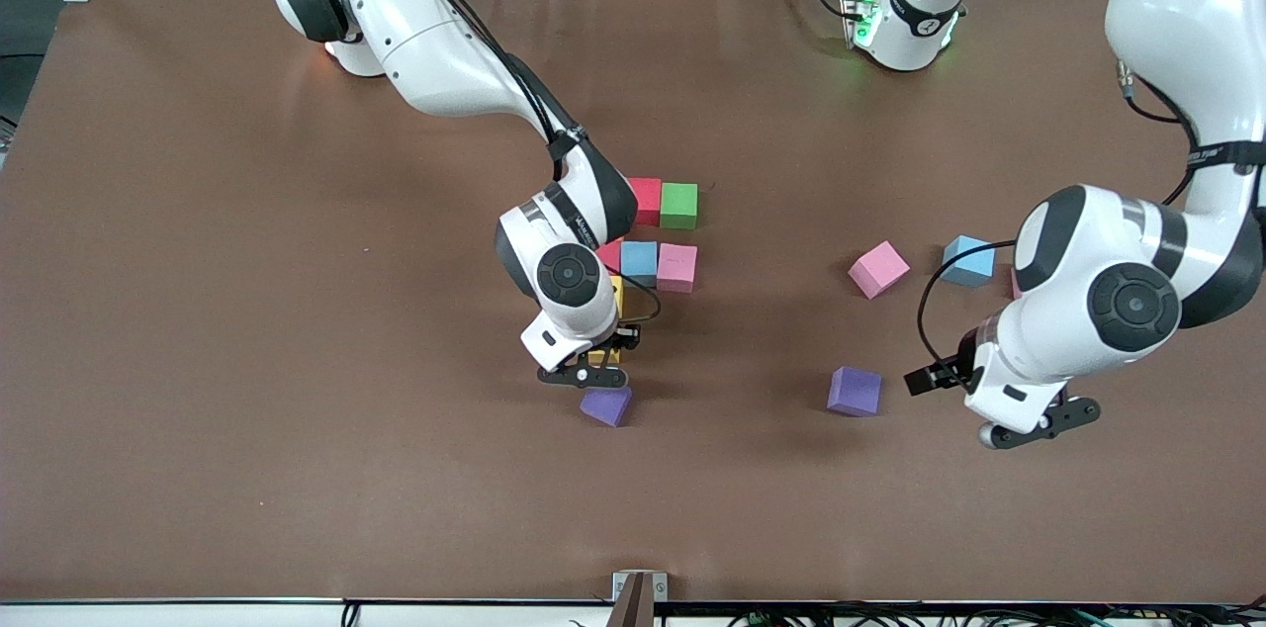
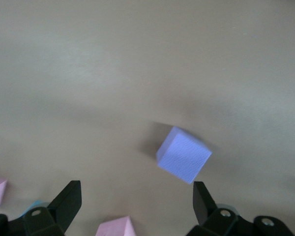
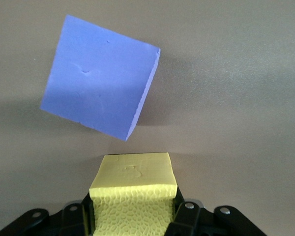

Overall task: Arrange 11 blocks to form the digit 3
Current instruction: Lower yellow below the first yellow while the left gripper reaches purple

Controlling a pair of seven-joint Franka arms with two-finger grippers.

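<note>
My right gripper (image 1: 584, 375) is shut on a yellow block (image 3: 132, 187) and holds it low over the table, next to a tilted purple block (image 1: 606, 404) that also shows in the right wrist view (image 3: 101, 81). Farther from the camera lie the placed blocks: red (image 1: 645, 200), green (image 1: 678, 205), light blue (image 1: 639, 258), pink (image 1: 678, 267) and a red one (image 1: 610, 256) partly hidden by the arm. My left gripper (image 1: 1039, 421) is open and empty over the table. A second purple block (image 1: 855, 391) shows in the left wrist view (image 2: 183, 154) ahead of its fingers (image 2: 66, 204).
Loose pink (image 1: 878, 269) and light blue (image 1: 968, 260) blocks lie toward the left arm's end. Another pink block (image 2: 115, 227) sits between the left gripper's open fingers in its wrist view. The brown table (image 1: 297, 409) has bare room nearer the camera.
</note>
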